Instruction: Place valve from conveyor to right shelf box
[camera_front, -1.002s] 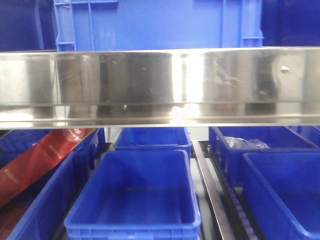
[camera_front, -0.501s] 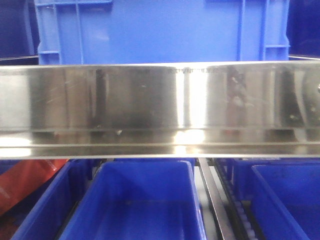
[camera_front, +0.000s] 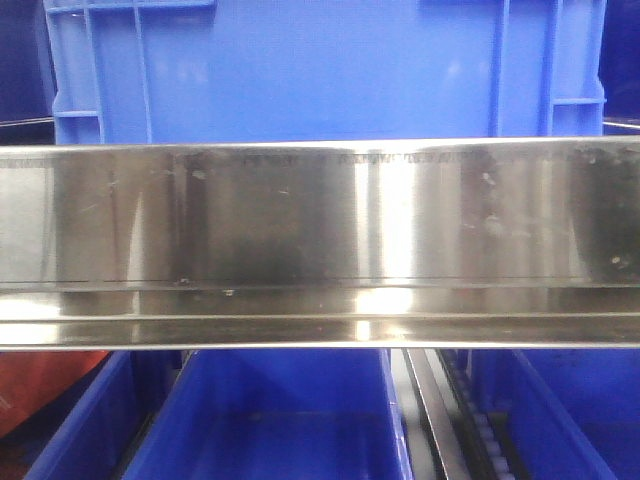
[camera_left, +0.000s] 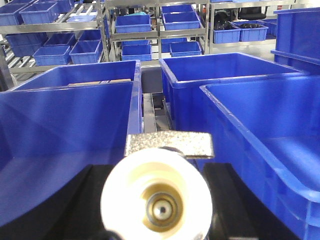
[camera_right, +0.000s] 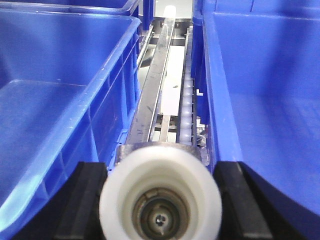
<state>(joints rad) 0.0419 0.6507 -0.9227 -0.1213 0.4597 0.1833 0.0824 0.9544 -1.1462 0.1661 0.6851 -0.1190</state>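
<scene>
Above the roller rail (camera_right: 186, 100), between box 1 (camera_right: 50, 85) and box 2 (camera_right: 270, 100), the right gripper (camera_right: 160, 210) is closed on 1 valve (camera_right: 159, 197). The left gripper (camera_left: 157, 212) is closed on a second valve (camera_left: 156, 195), white cap facing the camera, among several blue boxes: box 3 (camera_left: 60, 120), box 4 (camera_left: 270, 125), box 5 (camera_left: 225, 75) behind box 4, and others. Count: 2 valves, 1 per gripper. Most visible box interiors show plain blue plastic.
</scene>
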